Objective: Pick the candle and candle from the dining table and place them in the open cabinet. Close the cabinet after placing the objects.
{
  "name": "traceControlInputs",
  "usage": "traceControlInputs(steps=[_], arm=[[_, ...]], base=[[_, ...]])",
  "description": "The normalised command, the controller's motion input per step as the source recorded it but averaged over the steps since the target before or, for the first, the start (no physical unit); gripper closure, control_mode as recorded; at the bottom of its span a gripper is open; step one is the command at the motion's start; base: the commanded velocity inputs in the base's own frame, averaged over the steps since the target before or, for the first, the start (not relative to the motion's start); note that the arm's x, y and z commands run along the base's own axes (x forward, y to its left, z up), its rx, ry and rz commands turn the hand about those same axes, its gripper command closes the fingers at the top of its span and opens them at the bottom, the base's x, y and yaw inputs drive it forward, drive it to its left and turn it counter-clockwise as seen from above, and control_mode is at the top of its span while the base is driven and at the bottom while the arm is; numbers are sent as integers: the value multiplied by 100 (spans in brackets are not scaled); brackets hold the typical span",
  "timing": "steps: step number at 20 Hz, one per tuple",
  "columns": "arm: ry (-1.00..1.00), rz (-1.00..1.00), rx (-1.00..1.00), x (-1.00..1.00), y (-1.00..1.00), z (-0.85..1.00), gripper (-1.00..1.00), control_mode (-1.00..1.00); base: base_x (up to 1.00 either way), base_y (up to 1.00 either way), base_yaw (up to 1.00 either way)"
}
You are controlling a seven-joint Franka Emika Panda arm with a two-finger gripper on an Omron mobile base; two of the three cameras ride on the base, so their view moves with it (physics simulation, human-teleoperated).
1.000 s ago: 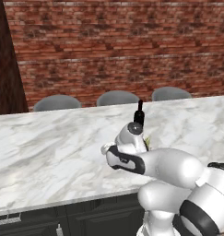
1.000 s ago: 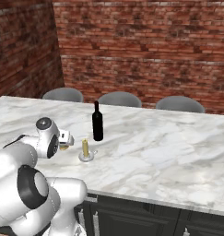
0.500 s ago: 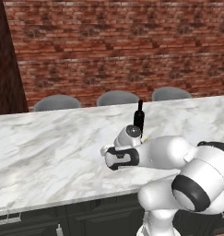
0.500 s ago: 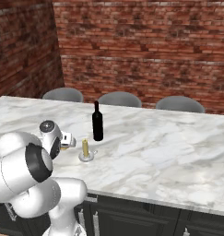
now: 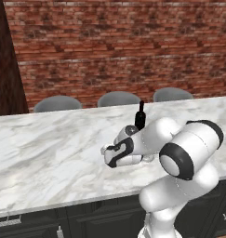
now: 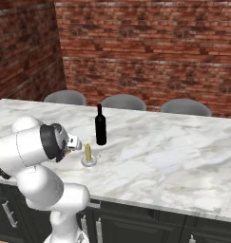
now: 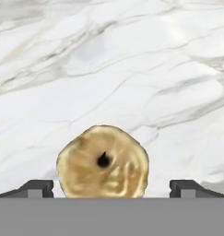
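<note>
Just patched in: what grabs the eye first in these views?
The squat candle sits on the marble table, seen from above between the open gripper tips. In the right base view a black bottle stands on the table, with the slim candle on its silvery base just in front. Grey chairs line the far side before a brick wall.

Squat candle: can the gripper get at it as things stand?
Probably yes. In the hand view the squat candle sits between the open gripper's fingertips on bare table, with nothing beside it in the way.
</note>
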Motion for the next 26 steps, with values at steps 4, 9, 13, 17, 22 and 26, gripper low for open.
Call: traceControlInputs(steps=[4, 9, 13, 17, 22, 26], arm=[[0, 0, 0, 31, 0, -30, -100, -100], [1, 0, 0, 29, 0, -40, 100, -100], [0, 0, 0, 2, 0, -34, 100, -100], [0, 0, 0, 0, 2, -10, 100, -100], [-2, 0, 5, -18, 16, 28, 100, -100], [-2, 0, 6, -24, 8, 61, 100, -100]], base=[[0, 0, 0], [0, 0, 0], [0, 0, 0], [0, 0, 0], [0, 0, 0], [0, 0, 0]])
